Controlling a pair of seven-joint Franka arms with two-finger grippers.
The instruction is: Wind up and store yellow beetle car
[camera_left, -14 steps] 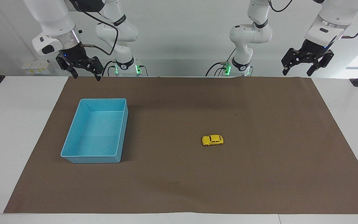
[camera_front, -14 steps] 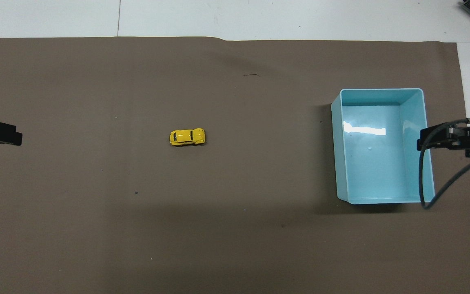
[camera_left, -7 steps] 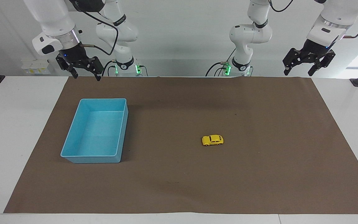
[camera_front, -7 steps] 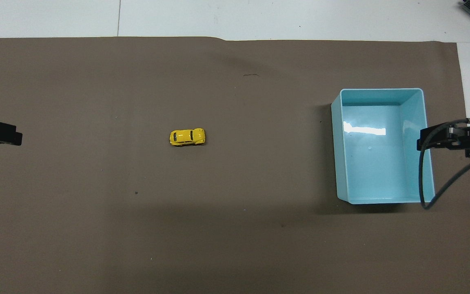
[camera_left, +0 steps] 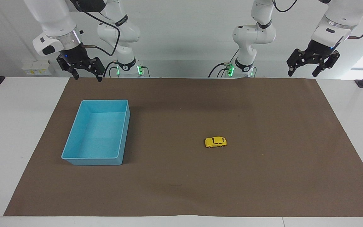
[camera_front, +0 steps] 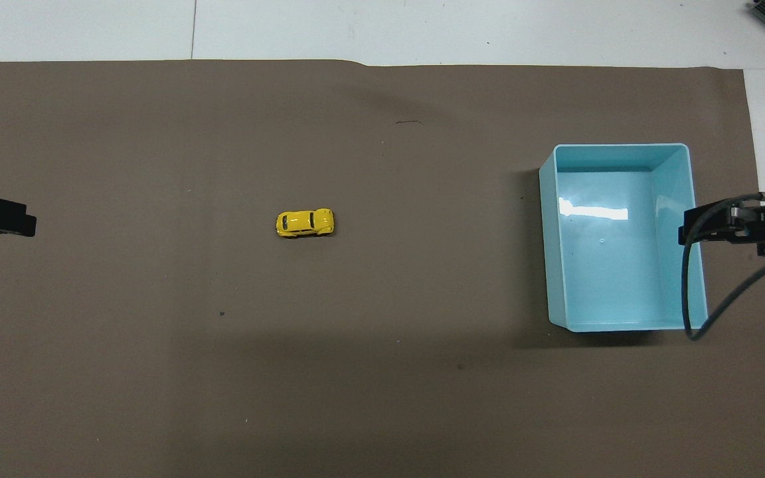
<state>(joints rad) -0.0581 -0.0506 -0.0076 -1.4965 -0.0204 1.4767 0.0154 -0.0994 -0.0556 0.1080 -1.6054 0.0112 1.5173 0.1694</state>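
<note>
The left pincer point(camera_left: 305, 74) hangs wide and empty, raised over the middle of the mat's point(camera_left: 181, 189) edge at its own end of the surface, and the right pincer point(camera_left: 86, 75), also wide and empty, waits raised over the mat's edge near the blue tray point(camera_left: 74, 156). The car point(camera_left: 215, 142) sits alone mid-mat, well apart from the tray, toward the left arm's end. No step looks begun; next, probably the left pincer must descend and close across the small body.

car point(camera_left: 215, 142) on mat point(camera_left: 263, 176) — apart from tray point(camera_left: 74, 138)
</note>
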